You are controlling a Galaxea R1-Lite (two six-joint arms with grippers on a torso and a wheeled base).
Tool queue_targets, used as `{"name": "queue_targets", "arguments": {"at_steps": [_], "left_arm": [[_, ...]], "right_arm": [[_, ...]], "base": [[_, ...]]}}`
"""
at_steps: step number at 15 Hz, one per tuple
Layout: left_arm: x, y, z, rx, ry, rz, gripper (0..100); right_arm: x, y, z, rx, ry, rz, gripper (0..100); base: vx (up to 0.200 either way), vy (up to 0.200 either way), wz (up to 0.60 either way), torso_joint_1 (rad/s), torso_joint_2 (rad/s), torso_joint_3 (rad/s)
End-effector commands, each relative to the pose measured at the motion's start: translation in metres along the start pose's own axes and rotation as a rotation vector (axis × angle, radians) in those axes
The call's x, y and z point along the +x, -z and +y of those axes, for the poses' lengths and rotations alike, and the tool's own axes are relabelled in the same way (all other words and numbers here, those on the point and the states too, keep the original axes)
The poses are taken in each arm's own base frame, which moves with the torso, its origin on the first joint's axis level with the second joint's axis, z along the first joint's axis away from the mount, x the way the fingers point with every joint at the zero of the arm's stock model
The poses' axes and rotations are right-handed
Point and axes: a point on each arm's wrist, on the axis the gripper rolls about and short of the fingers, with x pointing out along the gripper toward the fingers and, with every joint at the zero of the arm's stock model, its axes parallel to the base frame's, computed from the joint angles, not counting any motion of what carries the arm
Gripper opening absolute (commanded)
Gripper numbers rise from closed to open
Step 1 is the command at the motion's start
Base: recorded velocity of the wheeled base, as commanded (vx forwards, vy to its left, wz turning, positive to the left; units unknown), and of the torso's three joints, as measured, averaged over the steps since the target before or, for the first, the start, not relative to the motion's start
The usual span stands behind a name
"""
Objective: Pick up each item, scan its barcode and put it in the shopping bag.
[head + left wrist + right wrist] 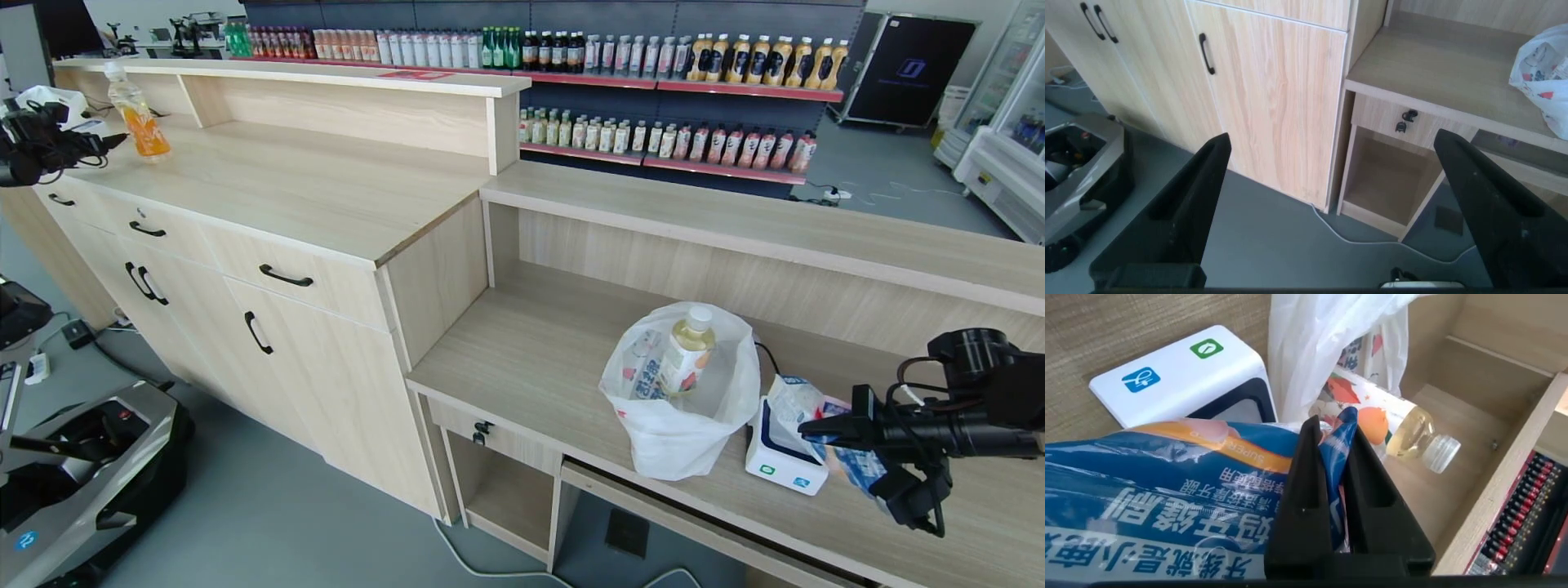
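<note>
- The right arm [963,433] comes into the head view from about 3 o'clock. It slants downward and points toward 9 o'clock.
- The right gripper [812,426] sits at about 4 o'clock in the head view. Its jaws are drawn tight together, pinching the edge of a blue packet [1167,482].
- The left gripper [1333,139] is nearly level. Its two dark fingers [1184,204] are spread wide apart.
</note>
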Motion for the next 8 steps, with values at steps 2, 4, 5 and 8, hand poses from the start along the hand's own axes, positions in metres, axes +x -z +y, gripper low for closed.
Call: {"name": "queue_targets", "arguments": {"at_steps": [2,4,5,8], "left_arm": [[0.000,0.000,0.000,0.000,0.000,0.001,100],[0.000,0.000,0.000,0.000,0.000,0.001,100],[0.000,0.000,0.000,0.000,0.000,0.001,100],[0.000,0.000,0.000,0.000,0.000,0.001,100]], "right_arm": [[-0.007,0.002,-0.006,-0.097,0.010,0.020,0],[-0.047,0.008,-0.032,-0.119,0.024,0.125,0],[-0.074,0.010,-0.045,-0.044,0.036,0.205,0],[-0.147,-0.013,-0.102,0.443,0.202,0.400,0]], "base": [[0.000,0.000,0.00,0.000,0.00,0.000],[0.000,0.000,0.00,0.000,0.00,0.000],[0.000,0.000,0.00,0.000,0.00,0.000],[0.000,0.000,0.00,0.000,0.00,0.000]]}}
